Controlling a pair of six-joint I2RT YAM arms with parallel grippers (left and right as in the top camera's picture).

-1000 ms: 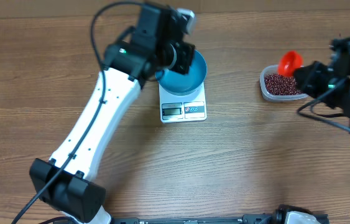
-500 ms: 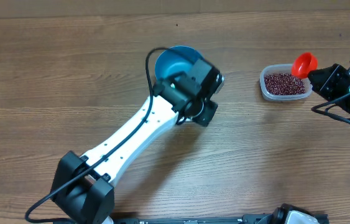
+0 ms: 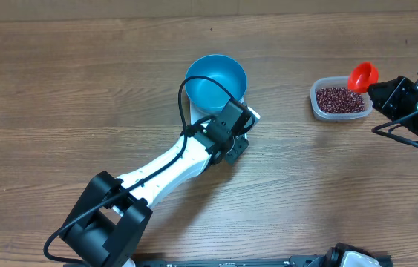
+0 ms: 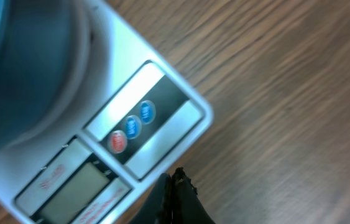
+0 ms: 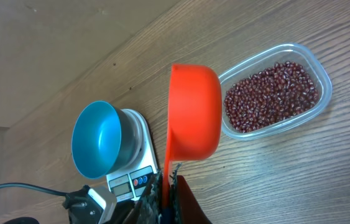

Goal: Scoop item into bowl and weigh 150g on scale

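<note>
The blue bowl (image 3: pixel 216 80) stands on the white scale (image 3: pixel 252 114), most of which my left arm covers from above. The bowl looks empty. My left gripper (image 3: pixel 237 146) is shut on nothing, its tips (image 4: pixel 175 186) just off the scale's front corner, below the display and round buttons (image 4: pixel 131 127). My right gripper (image 3: pixel 385 92) is shut on the handle of a red scoop (image 3: pixel 362 76), which hangs over the far right edge of the clear tub (image 3: pixel 338 99) of red-brown beans (image 5: pixel 271 96). From above no beans show in the scoop.
Bare wooden table lies all around. The left arm stretches from the front left up to the scale. A cable from the right arm loops near the right edge (image 3: pixel 409 141).
My left arm has pulled back from over the bowl toward the table's front, uncovering it. The right gripper moved the scoop slightly to the right, then held still.
</note>
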